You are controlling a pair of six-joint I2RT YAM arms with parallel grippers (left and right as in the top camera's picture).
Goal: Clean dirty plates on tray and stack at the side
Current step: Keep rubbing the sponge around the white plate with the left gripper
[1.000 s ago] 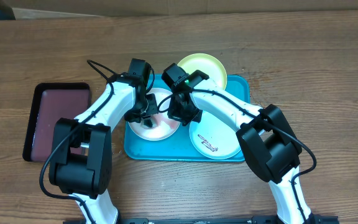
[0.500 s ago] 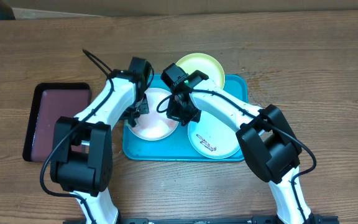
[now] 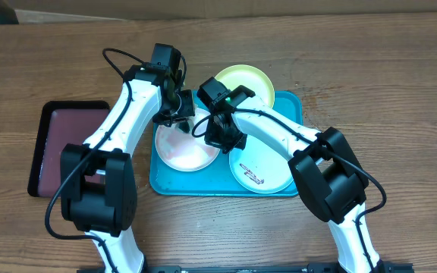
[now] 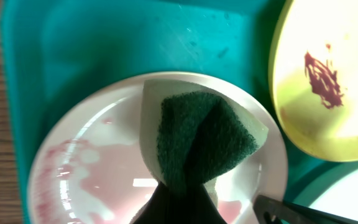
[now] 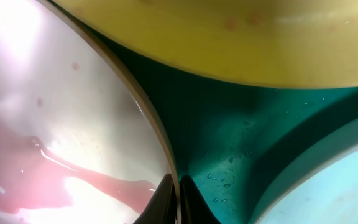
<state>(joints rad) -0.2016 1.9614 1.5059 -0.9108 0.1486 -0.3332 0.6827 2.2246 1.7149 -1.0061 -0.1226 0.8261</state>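
The turquoise tray [image 3: 287, 102] holds three plates. The white plate [image 3: 180, 155] lies at its left, wet with pink smears. My left gripper [image 3: 179, 120] is shut on a green and white sponge [image 4: 197, 137], held above the white plate's [image 4: 92, 168] far part. My right gripper [image 3: 220, 140] is shut on the white plate's [image 5: 55, 124] right rim. The yellow-green plate [image 3: 249, 82], with a brown smear [image 4: 323, 79], sits at the tray's far edge. The pale mint-blue plate [image 3: 268, 171], with a dark smear, lies at the tray's front right.
A dark maroon, black-rimmed tray [image 3: 67, 148] lies on the wooden table to the left of the turquoise tray. Black cables loop off both arms above the plates.
My left gripper has moved with the sponge from the plate's left side up toward its far edge. The right gripper has stayed on the rim.
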